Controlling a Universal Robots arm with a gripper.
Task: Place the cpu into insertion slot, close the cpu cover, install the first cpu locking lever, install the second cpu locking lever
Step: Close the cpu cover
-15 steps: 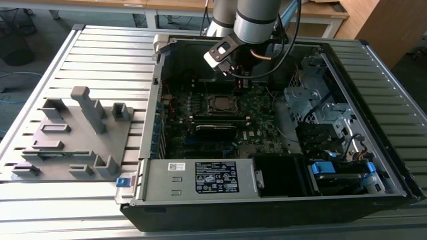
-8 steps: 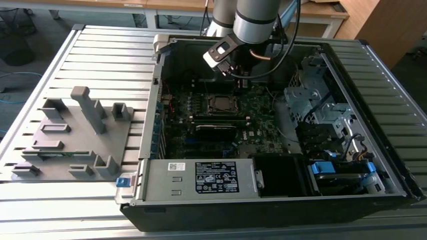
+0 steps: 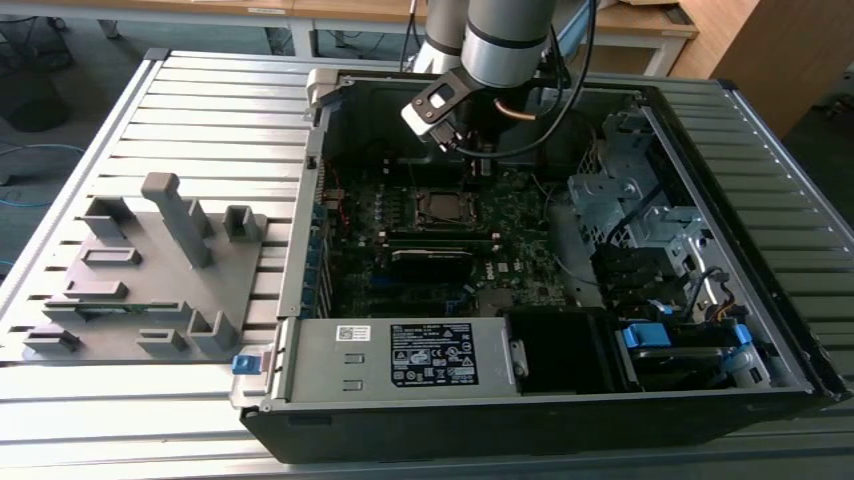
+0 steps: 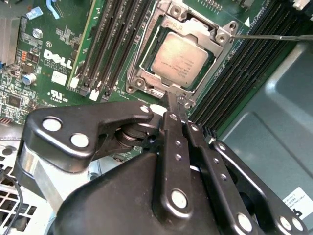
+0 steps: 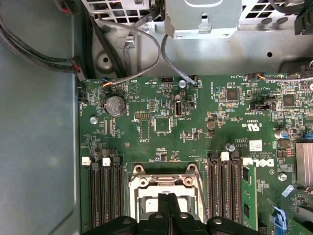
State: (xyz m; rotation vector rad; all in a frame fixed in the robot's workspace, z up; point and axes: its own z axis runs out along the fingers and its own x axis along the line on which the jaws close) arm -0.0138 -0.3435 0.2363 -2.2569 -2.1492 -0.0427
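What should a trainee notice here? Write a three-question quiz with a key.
1. True or false: the cpu lies inside the window of the cpu cover.
2. The tool has its fingers: A) spread wide, B) shut together, C) clamped on a cable.
3. In the exterior view, on which side of the computer case does the grey fixture stand?
Key: 1 true; 2 B; 3 the exterior view's left.
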